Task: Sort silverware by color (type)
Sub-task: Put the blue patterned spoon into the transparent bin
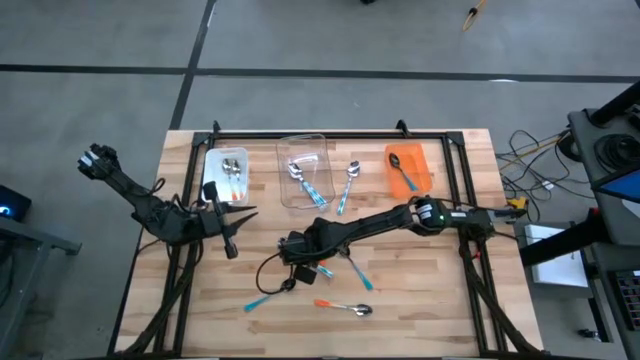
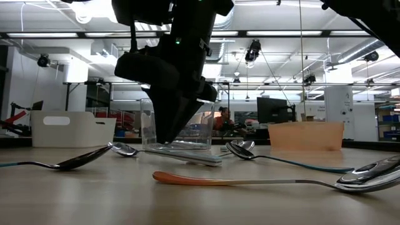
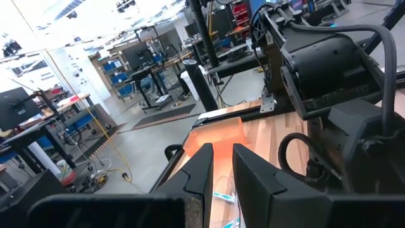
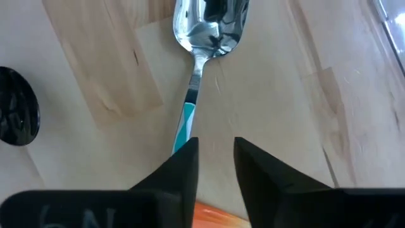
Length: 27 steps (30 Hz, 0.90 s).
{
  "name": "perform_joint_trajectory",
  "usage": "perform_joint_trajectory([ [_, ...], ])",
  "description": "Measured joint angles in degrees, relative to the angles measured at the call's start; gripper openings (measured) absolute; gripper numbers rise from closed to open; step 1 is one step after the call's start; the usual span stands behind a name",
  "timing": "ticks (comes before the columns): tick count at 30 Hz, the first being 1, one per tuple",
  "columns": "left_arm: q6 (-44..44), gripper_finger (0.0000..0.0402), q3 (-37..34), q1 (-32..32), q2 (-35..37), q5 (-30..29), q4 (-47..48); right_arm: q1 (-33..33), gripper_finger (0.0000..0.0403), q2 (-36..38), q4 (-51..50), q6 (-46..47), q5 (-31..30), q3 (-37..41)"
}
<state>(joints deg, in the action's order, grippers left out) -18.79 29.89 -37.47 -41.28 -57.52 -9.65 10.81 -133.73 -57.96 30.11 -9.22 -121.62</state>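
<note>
My right gripper hangs open, pointing steeply down, at the table's middle. A teal-handled spoon lies flat on the wood; its handle runs under one fingertip. An orange handle shows below the fingers. More silverware lies loose near the front: an orange-handled spoon and a blue-handled one. Spoons also lie in the white bin, the clear bin and the orange bin. My left gripper waits at the table's left, level, its fingers a narrow gap apart, holding nothing. My right gripper comes from above, slanting down, over the teal spoon's handle. One fingertip covers the handle's end, so I cannot tell whether it touches. Bare wood shows in the gap between the fingers. The spoon lies flat on the table.
A further teal-handled spoon lies between the clear and orange bins, and a blue-handled one lies just right of my right gripper. A black cable loops below that gripper. A dark frame runs along the table's far edge.
</note>
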Motion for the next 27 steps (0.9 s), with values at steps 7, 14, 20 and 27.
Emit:
perform_joint_trajectory([
  [7,0.0,0.0042,0.0,0.0,0.0,0.0,0.0,0.0,0.0169,0.0,0.1,1.5,-1.3,0.0],
  [14,0.0,0.0042,0.0,0.0,0.0,0.0,0.0,-0.1,0.0205,0.0,0.0,1.5,-1.4,0.0],
  [20,0.0,0.0042,0.0,0.0,0.0,0.0,0.0,-0.1,0.0203,-1.2,0.8,1.9,-1.7,0.0],
  [27,0.0,0.0042,0.1,0.0,0.0,0.0,-0.2,-0.2,0.0203,-2.7,1.8,1.6,-2.0,-0.2],
])
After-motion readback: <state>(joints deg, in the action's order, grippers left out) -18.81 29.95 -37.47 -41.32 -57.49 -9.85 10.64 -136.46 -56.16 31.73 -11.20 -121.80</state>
